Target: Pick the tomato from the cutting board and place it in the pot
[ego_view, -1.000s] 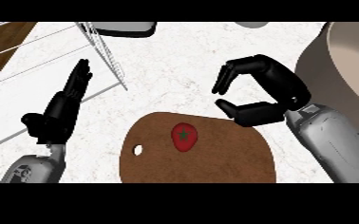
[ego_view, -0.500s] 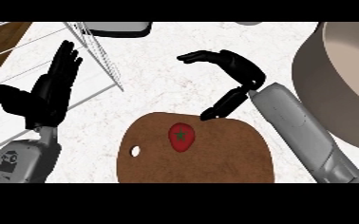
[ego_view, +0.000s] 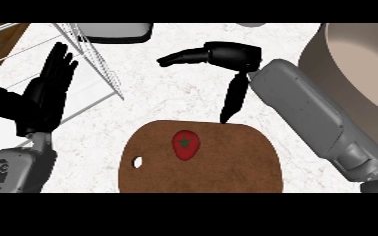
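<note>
Single view, from head height, looking steeply down onto the desk. Close in: cutting board cut by the lower edge, pot cut by the right edge, wire rack running off the upper left. Forearms entering from below, left hand at the left edge, right hand near centre. No second view to compare.

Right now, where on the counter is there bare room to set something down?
Bare counter lies between the wire rack and the right hand, above the cutting board. The board's right half, beside the tomato, is bare too. The right side is crowded by the forearm and pot.
</note>
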You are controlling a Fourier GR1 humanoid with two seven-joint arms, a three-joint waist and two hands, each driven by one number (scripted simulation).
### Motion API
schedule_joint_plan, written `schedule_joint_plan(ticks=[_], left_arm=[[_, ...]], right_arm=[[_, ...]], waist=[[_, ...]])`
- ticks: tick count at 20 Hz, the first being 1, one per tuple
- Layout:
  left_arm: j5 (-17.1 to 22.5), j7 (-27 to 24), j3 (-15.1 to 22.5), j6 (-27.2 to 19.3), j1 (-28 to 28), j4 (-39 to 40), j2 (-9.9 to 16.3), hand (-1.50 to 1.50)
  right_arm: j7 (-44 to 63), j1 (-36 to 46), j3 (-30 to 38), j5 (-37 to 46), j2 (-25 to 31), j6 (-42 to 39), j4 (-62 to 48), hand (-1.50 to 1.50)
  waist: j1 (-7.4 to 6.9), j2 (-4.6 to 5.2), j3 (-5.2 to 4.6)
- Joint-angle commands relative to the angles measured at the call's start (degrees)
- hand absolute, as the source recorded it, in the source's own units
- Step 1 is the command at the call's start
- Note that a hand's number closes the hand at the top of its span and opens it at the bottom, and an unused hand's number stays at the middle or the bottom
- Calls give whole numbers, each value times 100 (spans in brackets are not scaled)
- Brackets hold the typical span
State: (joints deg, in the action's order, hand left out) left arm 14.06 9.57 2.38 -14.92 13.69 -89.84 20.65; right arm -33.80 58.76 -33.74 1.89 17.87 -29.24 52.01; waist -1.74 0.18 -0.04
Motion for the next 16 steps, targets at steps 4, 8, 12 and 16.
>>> schedule_joint_plan(ticks=[4, 8, 12, 16], left_arm=[[-154, -208, -25, -77, -320, -14, -87, 0], [54, -28, -300, 113, -278, -101, 65, 0], [-255, 213, -96, -103, -358, -529, -60, 0], [-16, 13, -450, 351, -317, -212, -10, 0]], right_arm=[[741, 332, -1017, 1007, -74, -489, 697, -150], [1309, 398, -1001, 1173, -198, -854, 1133, -150], [1891, -259, -1076, 1436, -585, -838, 1590, -150], [1923, -461, -694, 1731, -592, -1189, 1758, -150]], waist=[[146, -50, -3], [178, -46, 1], [169, -43, 5], [170, -26, 3]])
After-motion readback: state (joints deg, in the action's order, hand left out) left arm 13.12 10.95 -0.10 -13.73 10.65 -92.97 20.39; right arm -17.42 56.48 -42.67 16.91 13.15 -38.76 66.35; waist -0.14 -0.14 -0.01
